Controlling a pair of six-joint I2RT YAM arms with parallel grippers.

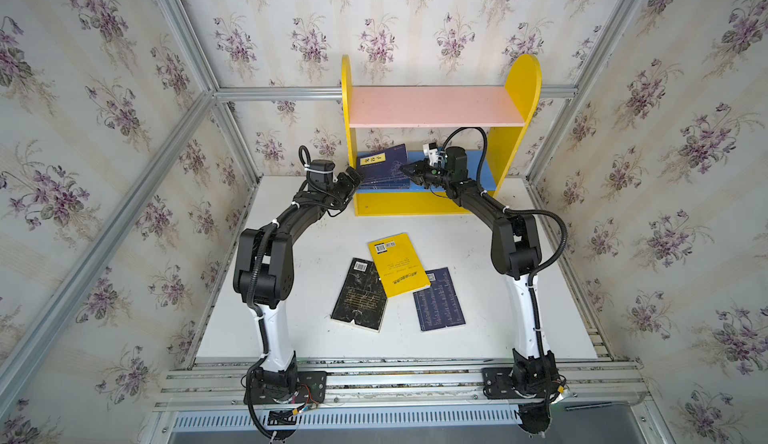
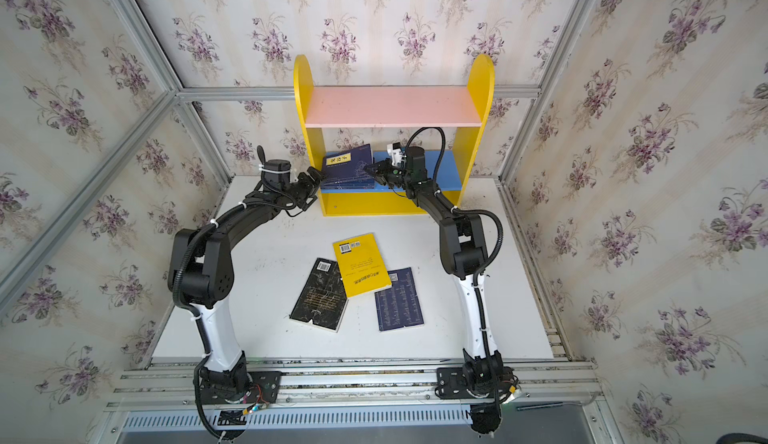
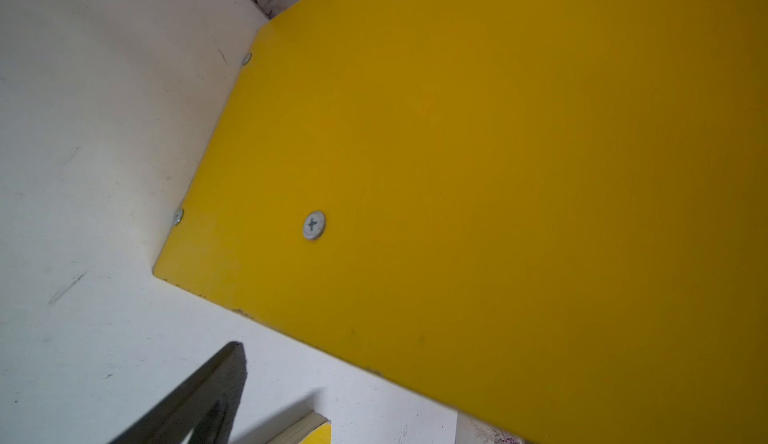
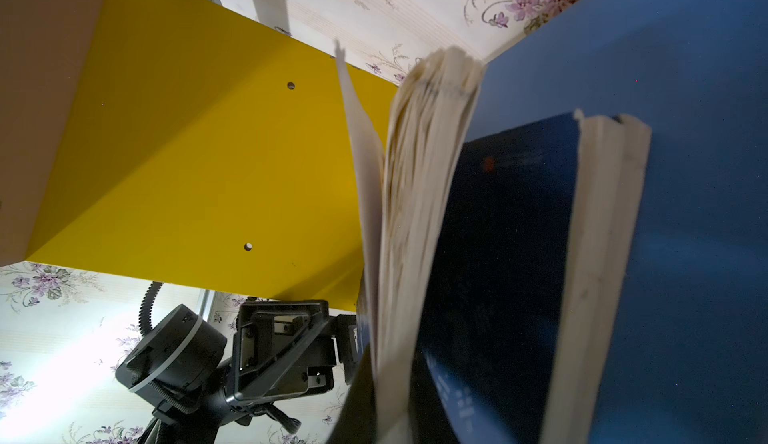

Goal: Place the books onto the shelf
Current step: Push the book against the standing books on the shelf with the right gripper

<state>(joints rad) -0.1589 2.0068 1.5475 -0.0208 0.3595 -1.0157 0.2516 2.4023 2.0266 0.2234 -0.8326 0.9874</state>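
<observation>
Navy books (image 1: 384,169) leaned on the blue board (image 1: 471,163); we saw the right gripper (image 1: 403,169) pinched shut at their edge, the left gripper (image 1: 354,179) spread wide, empty.

Both top views are looking steeply down over the near edge of the white tabletop (image 1: 453,238), sharing almost the whole scene. The left wrist camera is facing the yellow-sided two-tier wooden bookshelf (image 3: 498,171) close up from outside; the right wrist camera is facing the same side from inside, right against the navy paperbacks (image 4: 498,254).
</observation>
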